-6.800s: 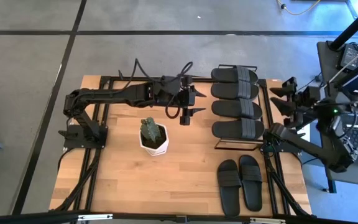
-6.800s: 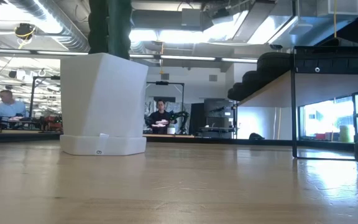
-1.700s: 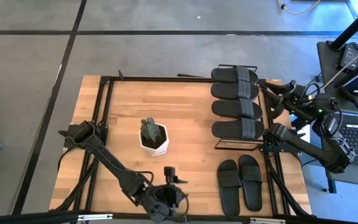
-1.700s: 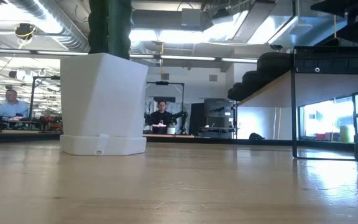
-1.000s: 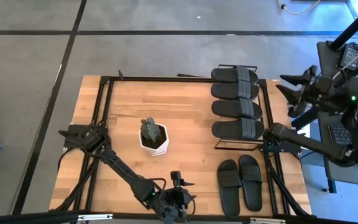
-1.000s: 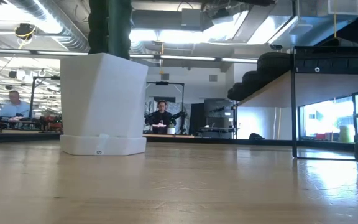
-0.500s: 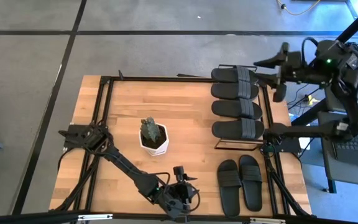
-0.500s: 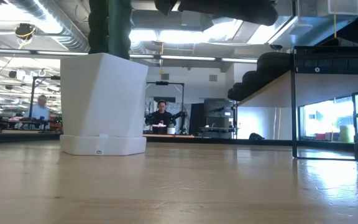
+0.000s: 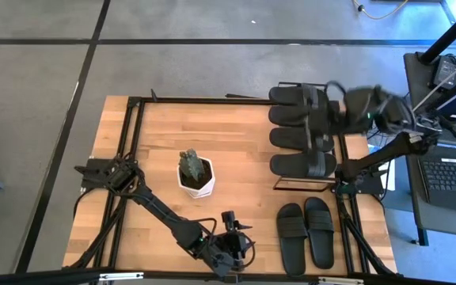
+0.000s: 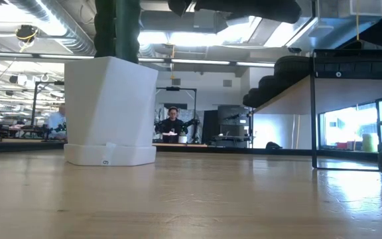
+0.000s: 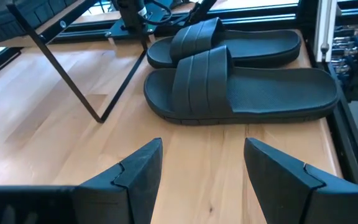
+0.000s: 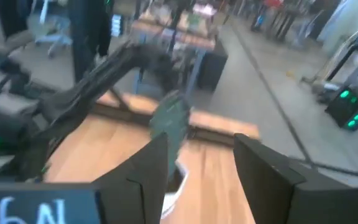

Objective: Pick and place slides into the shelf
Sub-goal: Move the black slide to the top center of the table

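Observation:
Several black slides (image 9: 301, 131) lie side by side on top of the shelf (image 10: 290, 89) at the table's right; they hide its board from above. Two more slides (image 9: 305, 233) lie on the tabletop in front of the shelf, soles down. In the left wrist view they are the nearer slide (image 11: 241, 93) and the farther slide (image 11: 222, 43). My left gripper (image 9: 240, 233) is open and empty at the table's near edge, left of this pair and pointing at it. My right gripper (image 9: 315, 109), blurred, is open and empty above the slides on the shelf.
A cactus in a white pot (image 9: 195, 176) stands mid-table and also shows in the low view (image 10: 110, 109). Bare wood lies between the pot and the pair on the table. A thin black leg of the shelf frame (image 11: 73, 68) stands left of the pair. People are in the room behind.
My right gripper has swung from beyond the table's right edge, past the far right corner, toward the table's left, and is now over the slides on the shelf. My left gripper has come down from over the far part of the table to the near edge. No slide has moved.

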`<action>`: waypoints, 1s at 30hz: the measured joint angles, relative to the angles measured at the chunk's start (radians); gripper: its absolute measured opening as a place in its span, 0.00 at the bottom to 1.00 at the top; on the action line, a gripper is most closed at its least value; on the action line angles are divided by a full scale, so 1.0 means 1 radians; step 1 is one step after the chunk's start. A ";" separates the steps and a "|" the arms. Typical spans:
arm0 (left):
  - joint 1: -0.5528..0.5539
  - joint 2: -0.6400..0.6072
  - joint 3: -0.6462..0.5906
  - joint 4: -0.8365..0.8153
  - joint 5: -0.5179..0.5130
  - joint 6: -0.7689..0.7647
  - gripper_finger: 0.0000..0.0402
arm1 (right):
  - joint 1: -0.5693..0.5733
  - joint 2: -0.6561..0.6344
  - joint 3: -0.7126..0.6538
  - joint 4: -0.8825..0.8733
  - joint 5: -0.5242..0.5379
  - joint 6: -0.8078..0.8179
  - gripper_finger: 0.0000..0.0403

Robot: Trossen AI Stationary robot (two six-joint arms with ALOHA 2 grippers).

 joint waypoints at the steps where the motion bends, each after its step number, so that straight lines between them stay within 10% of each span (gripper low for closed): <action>1: 0.000 0.000 0.000 0.000 0.004 0.000 0.54 | 0.046 0.003 0.000 -0.030 0.031 0.022 0.44; 18: 0.001 0.000 0.000 0.001 0.040 0.027 0.54 | 0.674 0.054 -0.291 -0.170 0.595 0.619 0.44; 30: 0.001 0.000 0.000 0.000 0.076 0.028 0.54 | 0.877 0.150 -0.628 -0.167 0.603 0.970 0.44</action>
